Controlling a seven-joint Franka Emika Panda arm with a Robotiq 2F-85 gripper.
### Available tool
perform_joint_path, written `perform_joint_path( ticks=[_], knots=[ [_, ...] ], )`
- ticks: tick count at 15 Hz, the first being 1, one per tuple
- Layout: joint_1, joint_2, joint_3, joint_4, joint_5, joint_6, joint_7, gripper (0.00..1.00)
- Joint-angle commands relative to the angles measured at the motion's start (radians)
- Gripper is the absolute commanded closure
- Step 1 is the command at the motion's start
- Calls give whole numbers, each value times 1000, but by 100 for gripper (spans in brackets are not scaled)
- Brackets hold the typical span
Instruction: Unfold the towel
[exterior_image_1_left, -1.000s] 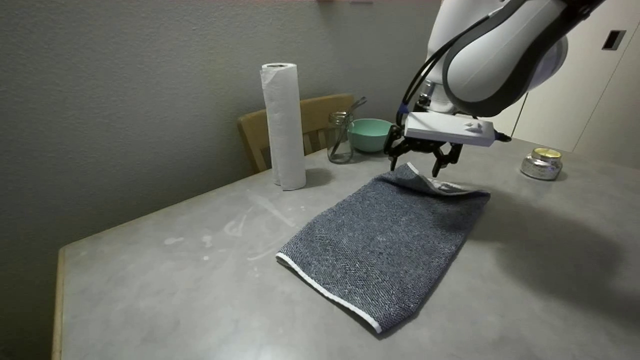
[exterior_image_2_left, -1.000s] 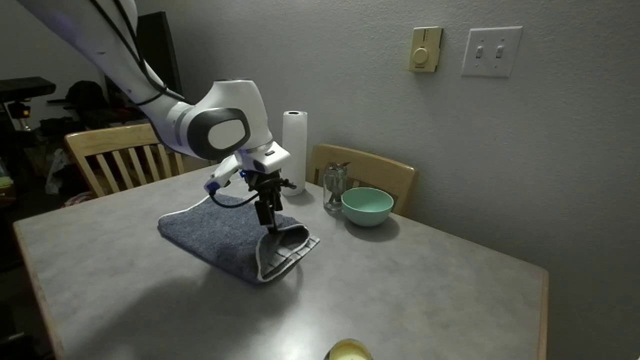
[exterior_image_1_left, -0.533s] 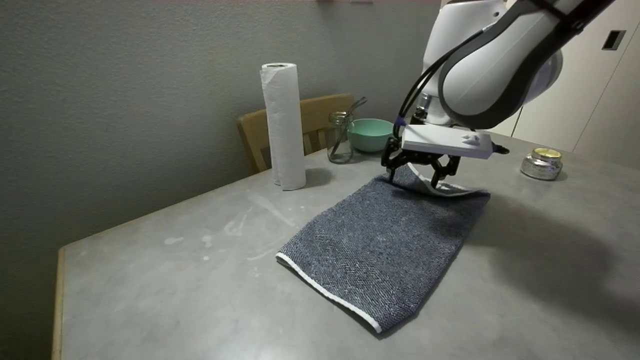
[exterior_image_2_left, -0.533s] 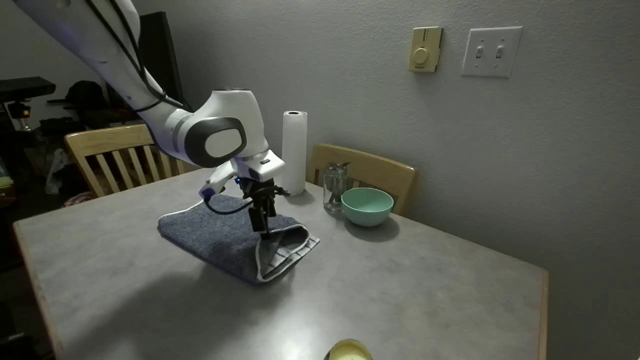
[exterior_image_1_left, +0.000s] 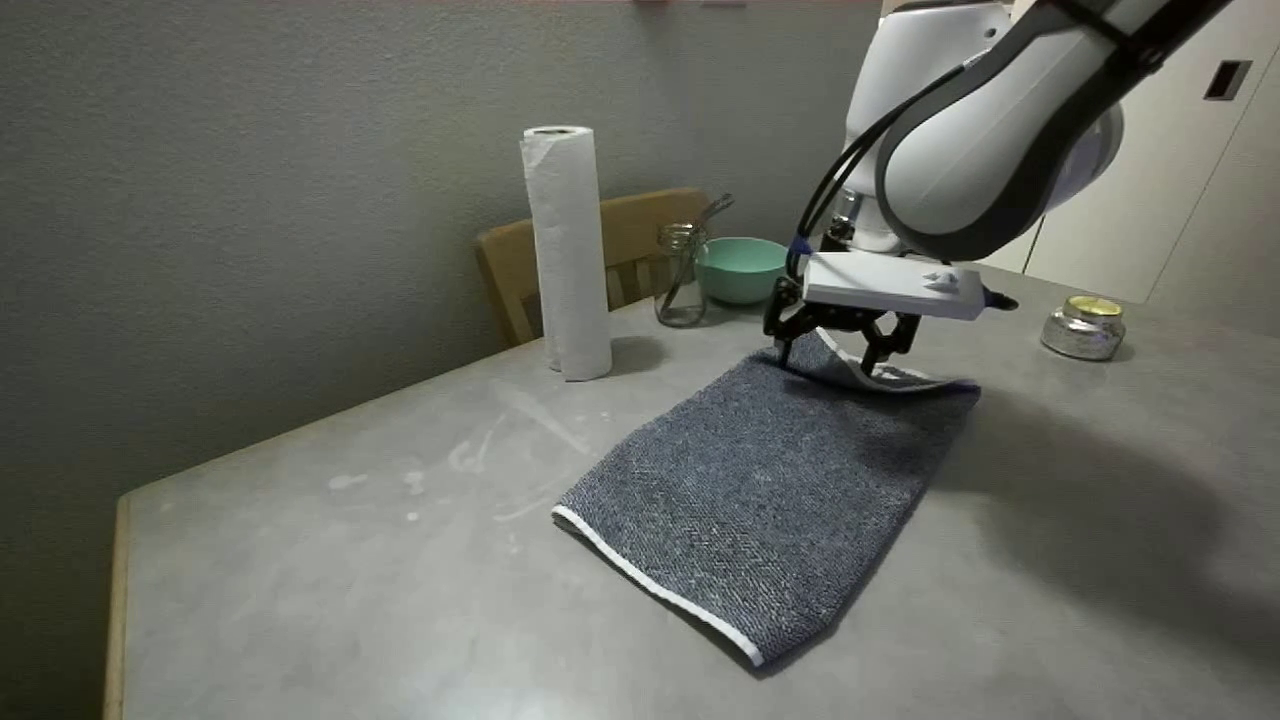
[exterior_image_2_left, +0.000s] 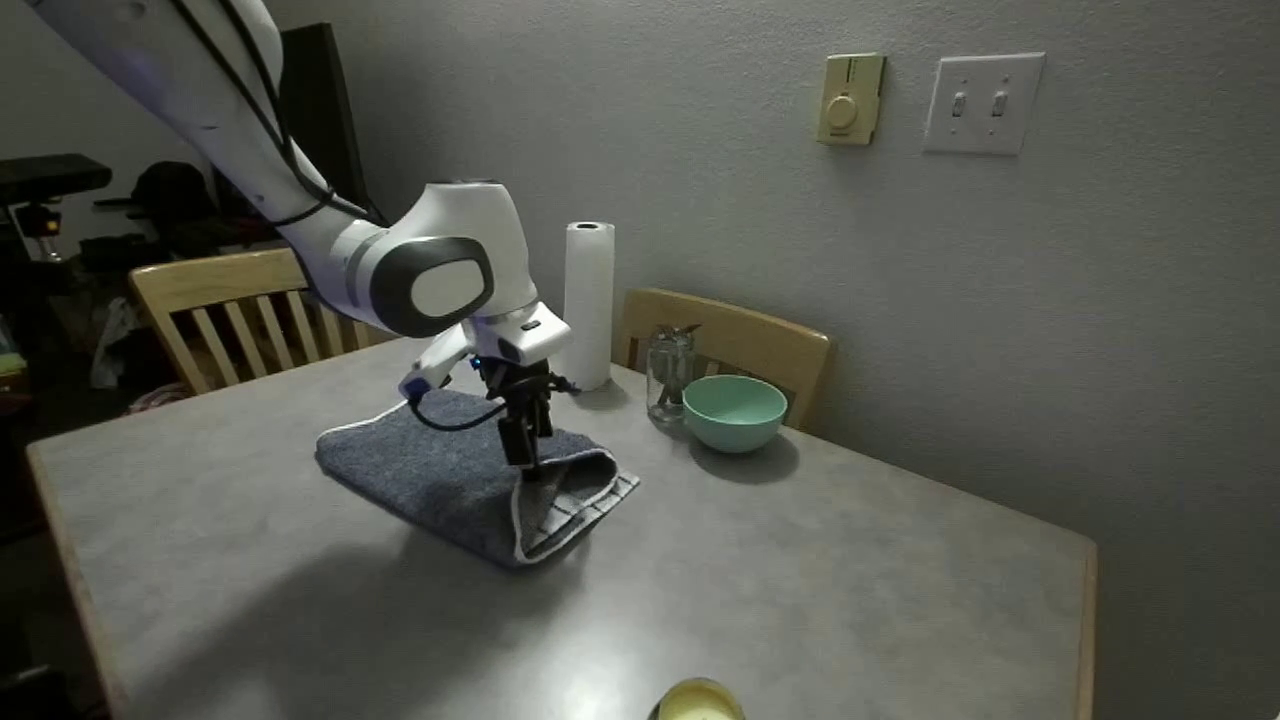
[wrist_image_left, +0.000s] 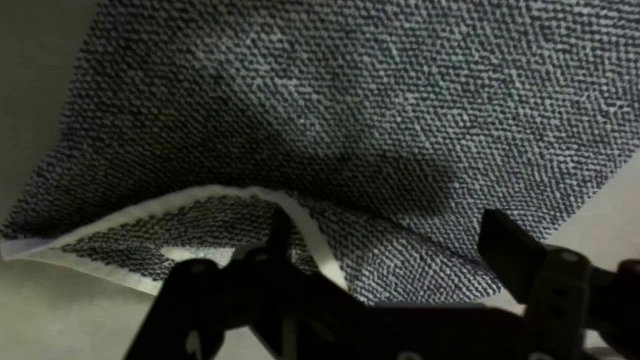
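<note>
Grey surface (exterior_image_1_left: 330, 580) bears the towel (exterior_image_1_left: 750, 480), layers parted at one raised, white-edged end. Low over that end stands the gripper (exterior_image_1_left: 826, 369), jaws spread wide, nothing pinched. I'd close on the upper layer alone and lift slowly, or the lower one will likely follow.

Dark grey rectangular terry towel (exterior_image_1_left: 760, 470) is lying on grey table (exterior_image_1_left: 350, 600), clear glass jar (exterior_image_2_left: 669, 378) is standing between white cylindrical paper roll (exterior_image_1_left: 568, 255) and round green bowl (exterior_image_2_left: 735, 413)
</note>
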Motion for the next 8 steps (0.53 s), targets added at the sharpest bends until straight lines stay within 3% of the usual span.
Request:
perform_joint_path(
  ticks=[1, 8],
  knots=[
    [-6, 7, -1, 13, -1, -7, -6, 35],
    [-5, 4, -6, 14, -4, -7, -5, 85]
  ],
)
